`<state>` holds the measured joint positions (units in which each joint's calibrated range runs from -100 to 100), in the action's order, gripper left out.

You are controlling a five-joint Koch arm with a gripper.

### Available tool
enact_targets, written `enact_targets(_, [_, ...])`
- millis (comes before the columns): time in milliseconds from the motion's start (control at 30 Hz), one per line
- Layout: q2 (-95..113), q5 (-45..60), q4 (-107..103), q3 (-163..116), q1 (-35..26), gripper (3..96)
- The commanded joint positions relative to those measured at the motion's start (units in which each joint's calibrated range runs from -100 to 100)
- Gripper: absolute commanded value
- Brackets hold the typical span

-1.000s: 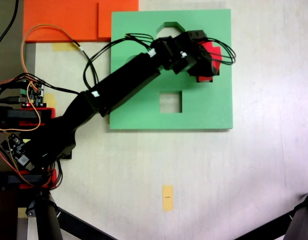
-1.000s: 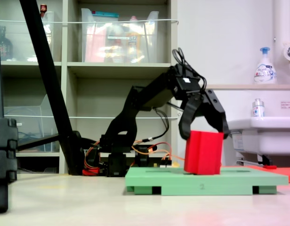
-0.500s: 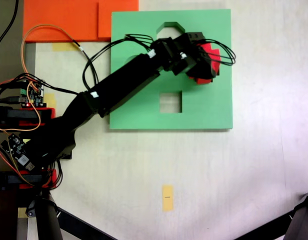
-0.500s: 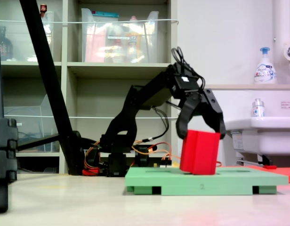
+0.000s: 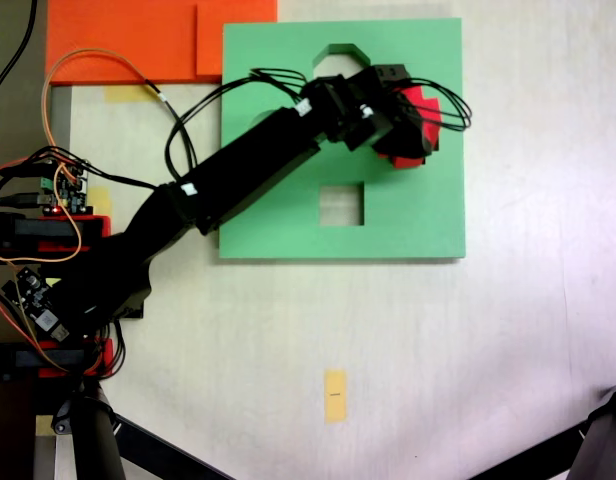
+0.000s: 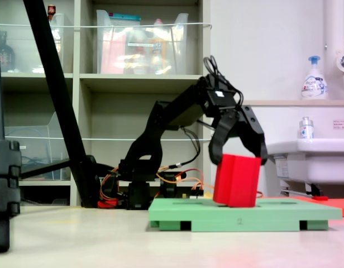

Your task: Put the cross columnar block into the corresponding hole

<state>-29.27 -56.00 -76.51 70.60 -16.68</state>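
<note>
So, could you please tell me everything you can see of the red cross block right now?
The red cross block looks like matte bright red foam, a short column with flat faces. In the second exterior view it stands tilted, leaning toward the second exterior view's right, its base on the green board, not sunk in. The tool straddles its top, jaws spread; contact is unclear. In the first exterior view only part of it shows beneath the tool, and the cutout is hidden.

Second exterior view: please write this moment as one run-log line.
gripper: jaws straddle block top | red foam cross block: tilted, bottom on green foam board, not sunk in | plus hole: hidden
</note>
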Motion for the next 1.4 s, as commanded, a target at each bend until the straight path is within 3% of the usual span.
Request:
enact_targets(33, [0.78, 0.44, 5.49, 1.58, 0.1, 42.0])
enact_targets(533, [-4.1, 0.1, 10.98, 1.58, -1.07, 42.0])
enact_targets(1400, [-0.61, -6.11, -11.46, 1.58, -1.61, 42.1])
